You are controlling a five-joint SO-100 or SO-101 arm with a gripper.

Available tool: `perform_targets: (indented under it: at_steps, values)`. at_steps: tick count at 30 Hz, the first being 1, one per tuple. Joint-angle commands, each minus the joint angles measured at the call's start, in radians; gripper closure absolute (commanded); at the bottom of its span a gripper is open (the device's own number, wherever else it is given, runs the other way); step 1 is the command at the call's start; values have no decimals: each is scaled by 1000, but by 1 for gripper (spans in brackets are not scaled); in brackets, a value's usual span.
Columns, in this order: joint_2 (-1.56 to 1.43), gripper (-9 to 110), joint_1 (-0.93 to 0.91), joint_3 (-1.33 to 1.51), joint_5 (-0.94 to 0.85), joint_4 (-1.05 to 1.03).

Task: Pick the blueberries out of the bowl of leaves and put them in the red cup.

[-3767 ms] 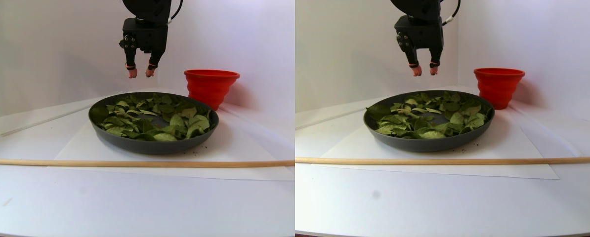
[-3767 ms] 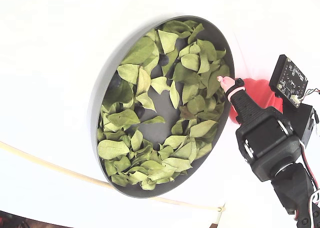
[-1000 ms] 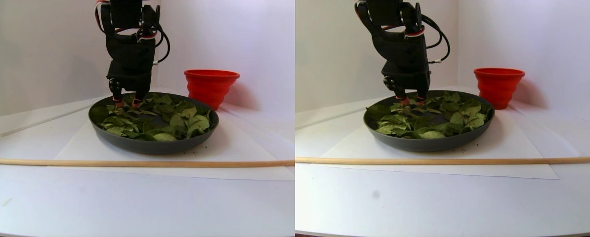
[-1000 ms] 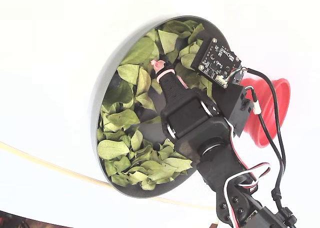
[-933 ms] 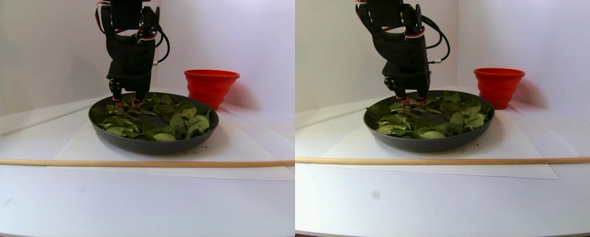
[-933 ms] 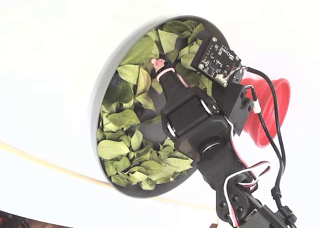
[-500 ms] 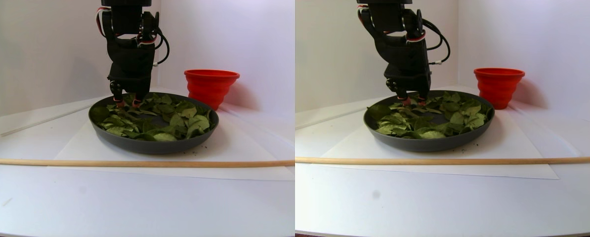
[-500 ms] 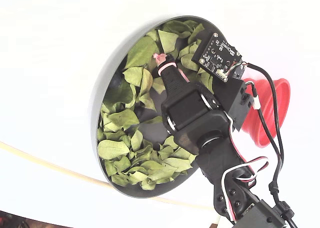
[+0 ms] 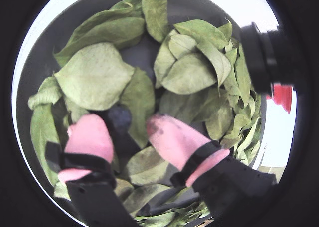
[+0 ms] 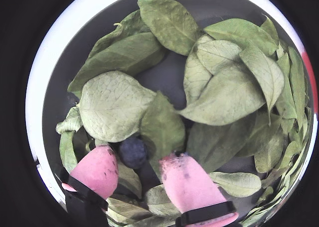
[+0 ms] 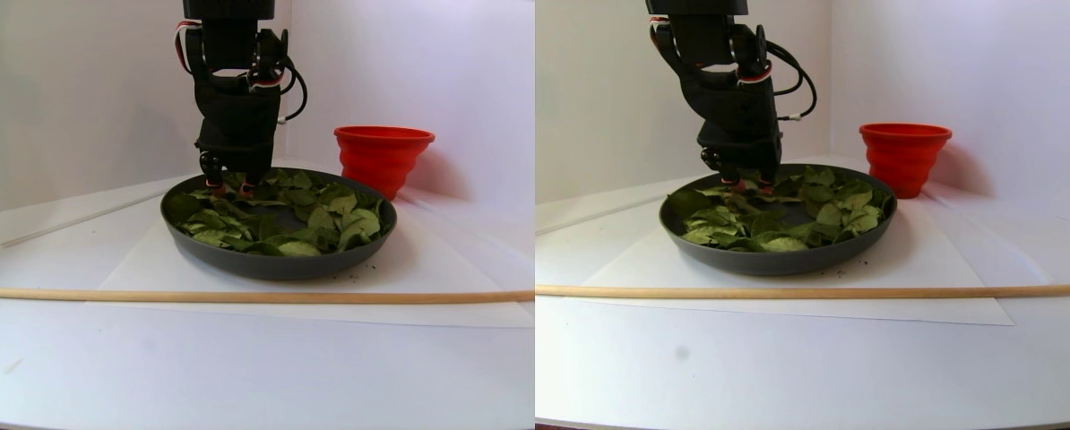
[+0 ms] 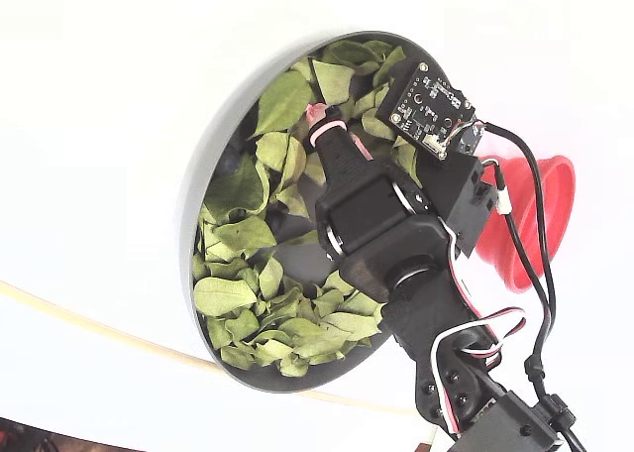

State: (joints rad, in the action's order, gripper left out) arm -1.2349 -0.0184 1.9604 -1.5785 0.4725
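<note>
Item: one of the blueberries [image 10: 133,152], among the leaves [image 10: 114,105] near the bowl [image 10: 55,82] rim on the side away from the red cup [image 12: 525,224]. It lies between my fingertips [image 10: 182,179], touching neither clearly. My gripper [image 10: 137,172]: parted, empty, pointing well off straight down from a tilted wrist.

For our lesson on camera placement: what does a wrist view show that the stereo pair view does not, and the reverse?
Only a wrist view shows a blueberry between the open pink fingers. Only the stereo pair shows the whole red cup, the wooden stick and the bowl's outer wall. Both show the leaves and the gripper down in the bowl.
</note>
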Motion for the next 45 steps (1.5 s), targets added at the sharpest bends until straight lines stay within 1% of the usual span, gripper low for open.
perform_targets:
  at_steps: [1, 17, 32, 45]
  values:
    - [-23, 85, 9, -48, 9, 20]
    - [31, 87, 6, -54, -12, 58]
    - [64, 92, -5, -66, -43, 64]
    - [14, 94, -2, -41, -51, 52]
